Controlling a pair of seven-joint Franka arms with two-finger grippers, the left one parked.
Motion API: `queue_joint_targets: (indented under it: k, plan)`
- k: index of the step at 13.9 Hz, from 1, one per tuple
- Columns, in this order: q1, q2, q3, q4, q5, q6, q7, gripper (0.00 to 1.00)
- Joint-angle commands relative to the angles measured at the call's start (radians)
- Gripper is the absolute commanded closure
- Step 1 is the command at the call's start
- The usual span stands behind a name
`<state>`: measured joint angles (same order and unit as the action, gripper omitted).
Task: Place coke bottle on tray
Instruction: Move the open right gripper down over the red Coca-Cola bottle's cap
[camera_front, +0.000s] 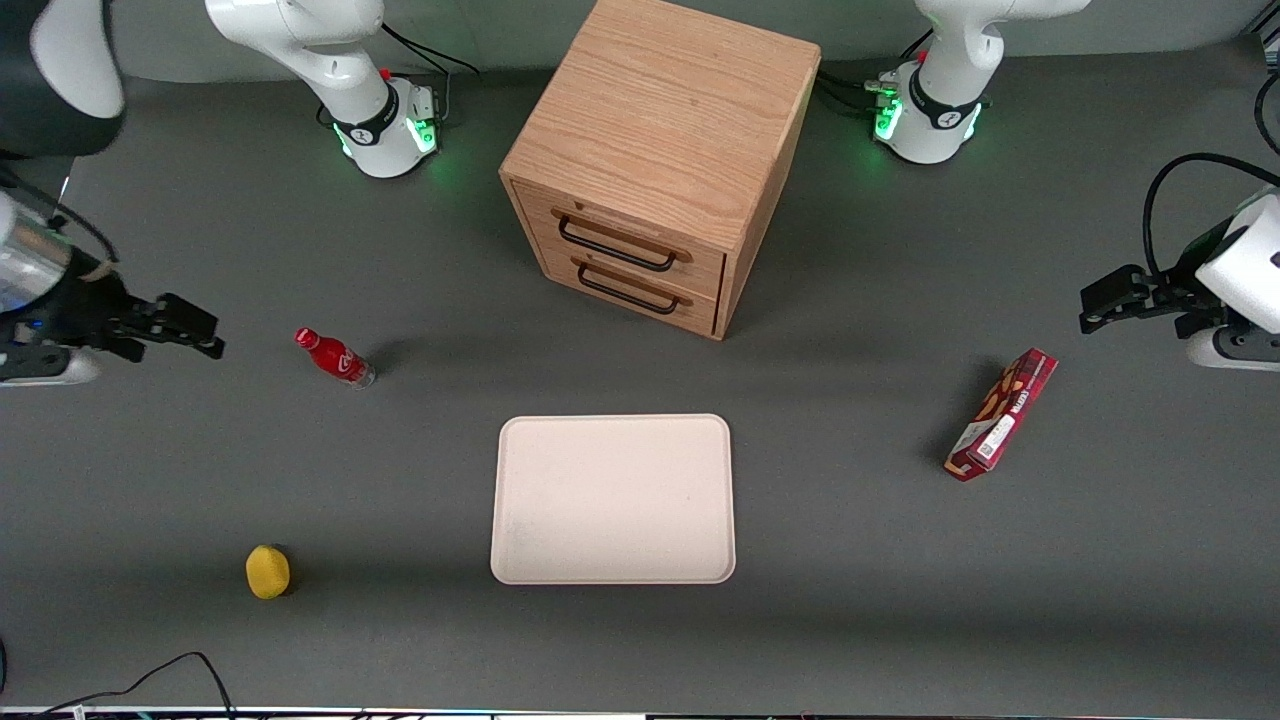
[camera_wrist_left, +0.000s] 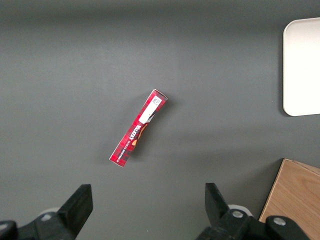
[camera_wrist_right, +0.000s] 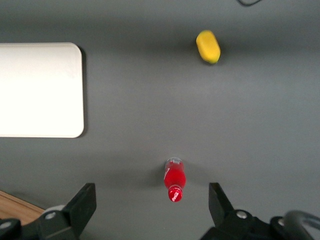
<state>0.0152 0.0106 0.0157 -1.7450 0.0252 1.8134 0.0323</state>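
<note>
Front view: open, empty gripper (camera_front: 195, 335) hovers beside bottle (camera_front: 335, 357); reach step, next descend and grasp; tray (camera_front: 613, 499) waits.

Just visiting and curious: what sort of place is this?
Probably a robot lab: two white arms bolted to a grey table, the working one's gripper open above it, near a coke bottle, a tray and a small wooden drawer cabinet.

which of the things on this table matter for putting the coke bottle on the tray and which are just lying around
For the job:
- coke bottle, on the table
- tray, nothing on it
- gripper, open, up beside the bottle, not touching it

Lying about:
- yellow object
- red snack box, toward the parked arm's end
- wooden drawer cabinet
</note>
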Motion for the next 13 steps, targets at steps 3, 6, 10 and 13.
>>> queue_joint_targets:
  k: [3, 6, 10, 13]
  plan:
    - [0.000, -0.166, 0.033, -0.356, 0.007, 0.162, -0.023, 0.00]
    - [0.000, -0.175, 0.035, -0.461, -0.002, 0.225, -0.066, 0.00]
    - [-0.001, -0.178, 0.038, -0.537, -0.011, 0.289, -0.129, 0.06]
    - [-0.038, -0.189, 0.038, -0.596, -0.011, 0.352, -0.140, 0.10]
